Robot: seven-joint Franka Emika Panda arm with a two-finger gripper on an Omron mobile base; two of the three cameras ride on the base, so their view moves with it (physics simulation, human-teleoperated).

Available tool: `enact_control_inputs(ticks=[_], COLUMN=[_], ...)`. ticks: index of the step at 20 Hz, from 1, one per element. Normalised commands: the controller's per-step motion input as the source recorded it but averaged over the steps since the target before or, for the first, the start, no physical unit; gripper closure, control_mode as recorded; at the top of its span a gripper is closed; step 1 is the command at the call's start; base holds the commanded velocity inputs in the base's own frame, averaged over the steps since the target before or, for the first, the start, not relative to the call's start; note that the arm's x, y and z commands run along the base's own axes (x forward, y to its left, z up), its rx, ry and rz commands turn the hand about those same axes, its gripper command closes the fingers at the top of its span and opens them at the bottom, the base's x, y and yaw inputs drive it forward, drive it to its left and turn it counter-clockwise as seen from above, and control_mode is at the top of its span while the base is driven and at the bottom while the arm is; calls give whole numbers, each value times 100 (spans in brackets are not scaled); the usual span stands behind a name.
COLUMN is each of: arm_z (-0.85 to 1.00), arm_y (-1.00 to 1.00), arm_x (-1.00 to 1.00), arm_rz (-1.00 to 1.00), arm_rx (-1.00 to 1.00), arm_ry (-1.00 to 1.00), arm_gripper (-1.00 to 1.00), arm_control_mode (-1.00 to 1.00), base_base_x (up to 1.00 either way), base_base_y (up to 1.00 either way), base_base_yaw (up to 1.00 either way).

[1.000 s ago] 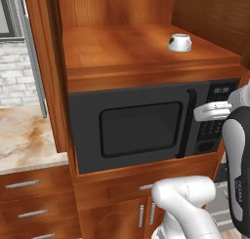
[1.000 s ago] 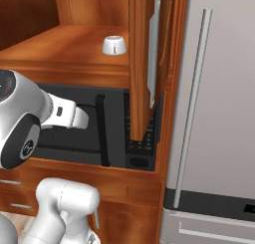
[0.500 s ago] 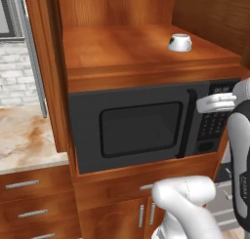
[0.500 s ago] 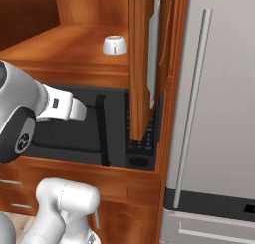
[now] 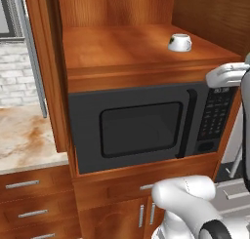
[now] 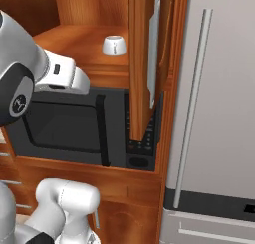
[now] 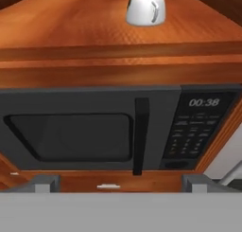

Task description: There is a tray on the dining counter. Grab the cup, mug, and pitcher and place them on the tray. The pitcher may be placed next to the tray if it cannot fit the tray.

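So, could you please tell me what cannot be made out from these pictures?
- Mug: its inside, in the hand view, seen from the side.
- Microwave: its keypad labels, too small and blurred in the hand view; its right part, in the right base view, behind a wooden cabinet panel.
- Refrigerator: cut off by the right base view's edges.
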Motion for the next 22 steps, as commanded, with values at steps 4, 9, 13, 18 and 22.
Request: enact_control_inputs(ticks=[4, 9, 13, 18, 22], arm_z=[0, 0, 0, 0, 0], arm_y=[-25, -6, 0, 0, -9], arm_x=[43, 41, 39, 34, 31], arm_rz=[0, 0, 0, 0, -3], arm_rx=[-5, -4, 0, 0, 0], arm_ry=[0, -5, -17, -21, -6], arm_gripper=[-100, -100, -100, -100, -100], arm_control_mode=[-100, -100, -100, -100, -100], base_base_x=[0, 0, 0, 0, 0], base_base_y=[0, 0, 0, 0, 0], base_base_yaw=[0, 0, 0, 0, 0])
